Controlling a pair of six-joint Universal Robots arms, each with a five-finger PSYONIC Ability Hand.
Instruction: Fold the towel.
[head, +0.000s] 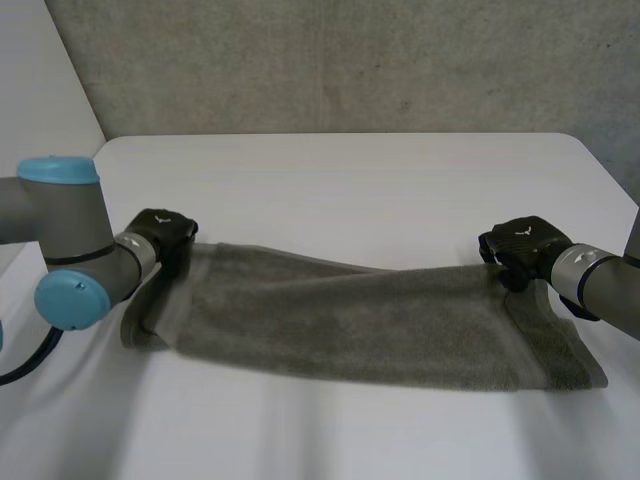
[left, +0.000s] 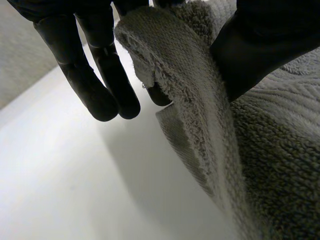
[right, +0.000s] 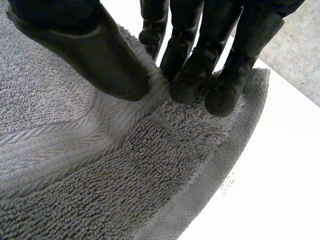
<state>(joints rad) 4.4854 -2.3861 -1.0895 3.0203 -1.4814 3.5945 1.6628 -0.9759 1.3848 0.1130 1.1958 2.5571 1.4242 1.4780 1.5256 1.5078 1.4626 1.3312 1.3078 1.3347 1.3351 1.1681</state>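
towel (head: 360, 320) far corners are pinched between thumb and fingers (right: 192, 75) by left hand (head: 160, 232) and right hand (head: 525, 245), palms down.

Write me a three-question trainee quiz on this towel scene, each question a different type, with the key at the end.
1. True or false: the towel sits in a crumpled ball in the middle of the table.
2. Where is the left robot hand? A) at the towel's far left corner B) at the towel's middle C) off the towel, flat on the table
3. Fill in: the right robot hand is at the towel's far ___ corner.

Key: 1 false, it lies stretched out long between the two hands; 2 A; 3 right.
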